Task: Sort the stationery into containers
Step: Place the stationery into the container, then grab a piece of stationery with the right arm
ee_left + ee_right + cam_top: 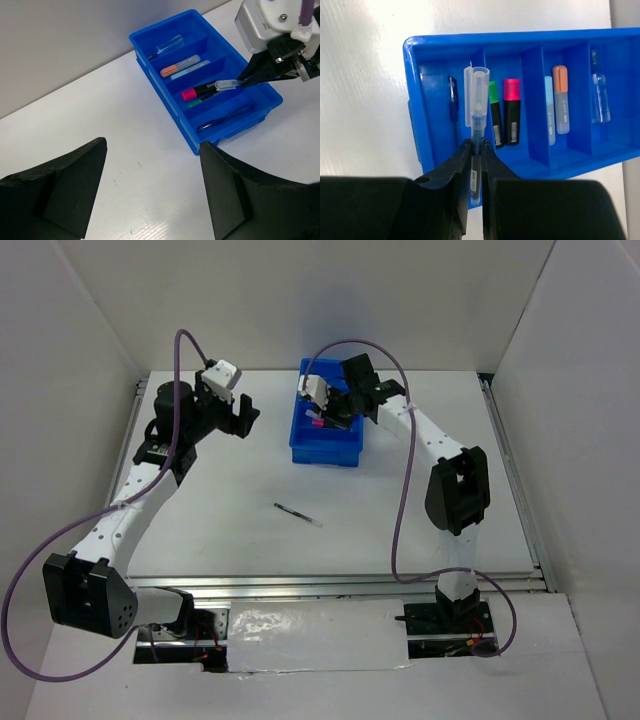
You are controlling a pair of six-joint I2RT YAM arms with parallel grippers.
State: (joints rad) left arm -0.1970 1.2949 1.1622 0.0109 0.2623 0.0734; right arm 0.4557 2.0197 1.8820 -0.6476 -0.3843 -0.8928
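The blue tray (pixel 325 448) stands at the back middle of the table; it also shows in the left wrist view (pixel 160 85) and the right wrist view (pixel 415 100). My right gripper (pixel 479 146) is shut on a clear-capped pen (pixel 476 97) and holds it above the tray's end compartments; that pen also shows in the left wrist view (pixel 227 84). In the tray lie a dark pen (pixel 453 100), a green highlighter (pixel 495 112), a pink highlighter (pixel 511 110), an orange marker (pixel 561 97) and a clear bottle (pixel 599 95). A thin dark pen (pixel 298 514) lies on the table. My left gripper (pixel 150 195) is open and empty left of the tray.
White walls close the table in on the left, back and right. A metal rail (pixel 340 585) runs along the near edge. The right arm (pixel 455 485) reaches over the table's right half.
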